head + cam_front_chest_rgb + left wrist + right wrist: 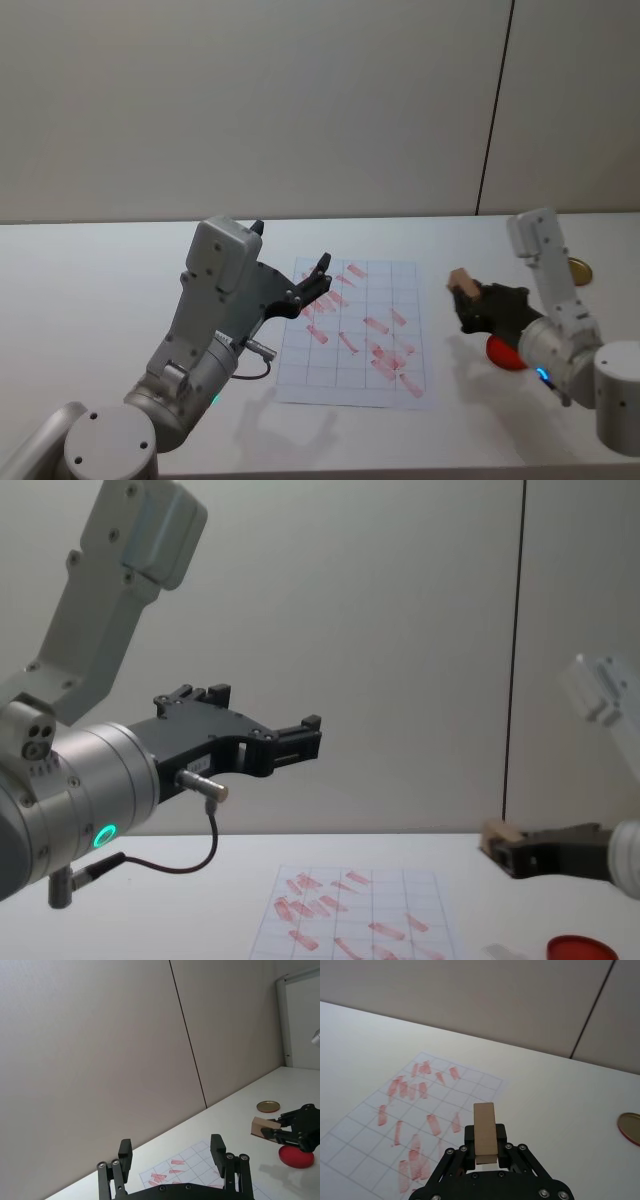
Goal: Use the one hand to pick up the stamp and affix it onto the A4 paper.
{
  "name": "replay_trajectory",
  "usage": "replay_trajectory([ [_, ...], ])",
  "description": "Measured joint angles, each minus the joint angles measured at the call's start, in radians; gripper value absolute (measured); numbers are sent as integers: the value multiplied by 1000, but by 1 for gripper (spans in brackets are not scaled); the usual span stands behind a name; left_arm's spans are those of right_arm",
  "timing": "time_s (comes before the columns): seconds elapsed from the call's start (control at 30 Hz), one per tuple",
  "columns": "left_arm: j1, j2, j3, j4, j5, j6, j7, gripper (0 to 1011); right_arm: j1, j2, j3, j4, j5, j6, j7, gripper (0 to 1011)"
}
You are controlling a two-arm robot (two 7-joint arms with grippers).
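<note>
Right gripper (464,294), the small black one on the white arm: fingers pinched on the stamp (459,279), gripping its rear portion. In the right wrist view the stamp (484,1122) sticks straight out ahead of the right gripper (485,1136), long axis in line with the fingers, free end leading. From the chest camera the stamp (496,834) sits at the very tip of the gripper (514,852), pointing across toward the robot's left and held off the table.

A4 paper (300,372): flat on the table, to the robot's left of and below the stamp's free end; the stamp is just off the sheet's right edge. Red oblong marks are scattered over its grid (470,1091).

Red disc (503,353): on the table under the gripper's wrist. Gold disc (578,268): farther back, behind the arm.

Left gripper (318,276), on the silver arm: raised over the paper's far-left corner, fingers (125,1149) spread, nothing between them.
</note>
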Motion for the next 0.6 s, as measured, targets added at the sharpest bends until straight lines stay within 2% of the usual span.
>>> replay_trajectory([
  [0.3,0,0,0,0,0,0,0,993,-2,-20,-40,-12,-22,14,94,220],
  [0.6,0,0,0,0,0,0,0,993,10,-51,-90,34,-69,35,165,220],
])
